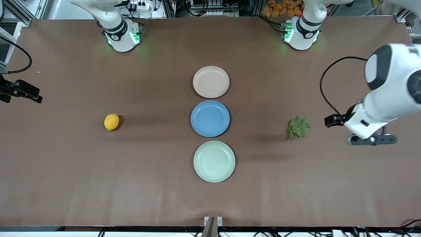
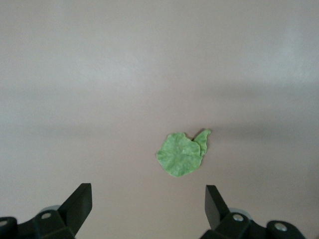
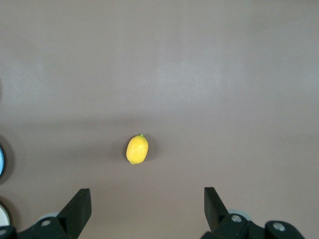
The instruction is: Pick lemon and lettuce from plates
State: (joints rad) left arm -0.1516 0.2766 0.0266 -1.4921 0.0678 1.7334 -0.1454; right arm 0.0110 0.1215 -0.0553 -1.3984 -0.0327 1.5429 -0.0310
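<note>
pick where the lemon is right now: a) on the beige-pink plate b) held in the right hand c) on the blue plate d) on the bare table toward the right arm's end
d: the lemon lies on the bare table toward the right arm's end, apart from all three plates, and the open right hand hangs above it holding nothing.

Your front camera sits high, facing both robot bases across the whole worktop (image 1: 65, 171). Each wrist camera looks straight down past its own open hand from well above. The left wrist view shares the lettuce (image 2: 182, 154) (image 1: 298, 127) with the front view; the right wrist view shares the lemon (image 3: 137, 149) (image 1: 111, 122).
</note>
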